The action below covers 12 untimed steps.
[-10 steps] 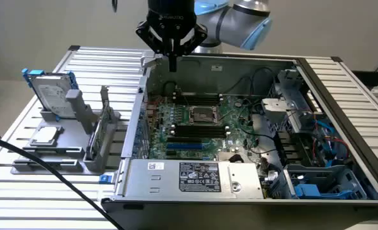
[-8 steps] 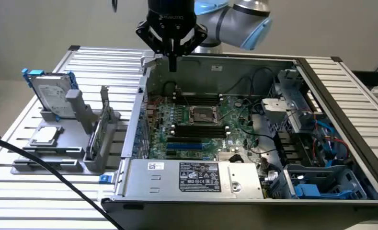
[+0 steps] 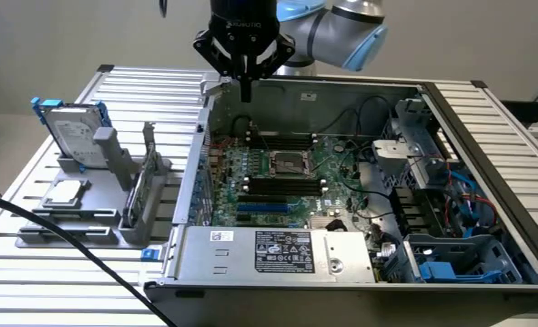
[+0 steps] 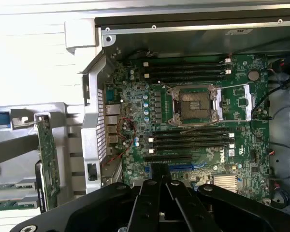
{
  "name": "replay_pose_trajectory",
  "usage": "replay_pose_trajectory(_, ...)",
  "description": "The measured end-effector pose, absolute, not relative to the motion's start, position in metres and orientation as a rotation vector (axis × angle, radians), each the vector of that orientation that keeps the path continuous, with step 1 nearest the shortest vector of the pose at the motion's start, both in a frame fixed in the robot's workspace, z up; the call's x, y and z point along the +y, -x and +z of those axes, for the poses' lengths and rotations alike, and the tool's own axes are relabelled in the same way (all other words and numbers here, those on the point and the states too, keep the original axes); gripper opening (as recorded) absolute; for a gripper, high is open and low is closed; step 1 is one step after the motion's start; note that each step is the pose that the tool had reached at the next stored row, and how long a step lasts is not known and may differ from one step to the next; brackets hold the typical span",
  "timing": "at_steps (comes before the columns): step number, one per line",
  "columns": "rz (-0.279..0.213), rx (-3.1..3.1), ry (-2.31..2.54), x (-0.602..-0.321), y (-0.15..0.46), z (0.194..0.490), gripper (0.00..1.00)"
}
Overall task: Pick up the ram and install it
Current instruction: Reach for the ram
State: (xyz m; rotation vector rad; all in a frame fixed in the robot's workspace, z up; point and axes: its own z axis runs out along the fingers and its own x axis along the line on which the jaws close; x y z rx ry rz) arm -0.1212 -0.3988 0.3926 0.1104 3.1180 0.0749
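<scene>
Hovering over the far corner of the open computer case point(image 3: 341, 81), I am holding my gripper point(image 3: 245, 92) with its fingers pressed together and nothing clamped between them. In the wrist view I am looking down past those closed fingertips point(image 4: 154, 186) at the motherboard point(image 4: 232, 116), with its bare processor socket point(image 4: 193, 104) sitting between two banks of black memory slots point(image 4: 188, 140). The ram point(image 3: 146, 157) is standing on its long edge in a gray holder point(image 3: 105, 218) on the slatted table point(image 3: 59, 300), outside the case on the exterior view's left and well apart from my gripper. A hard drive point(image 3: 73, 133) in a blue frame is standing in the same holder, with a small silver processor chip point(image 3: 66, 193) lying flat near it.
</scene>
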Motion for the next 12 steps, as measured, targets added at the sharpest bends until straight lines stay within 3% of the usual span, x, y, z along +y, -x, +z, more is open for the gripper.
replay_pose_trajectory(12, 0.075, 3.118, -0.11, -0.399, 0.168, 0.39, 0.11)
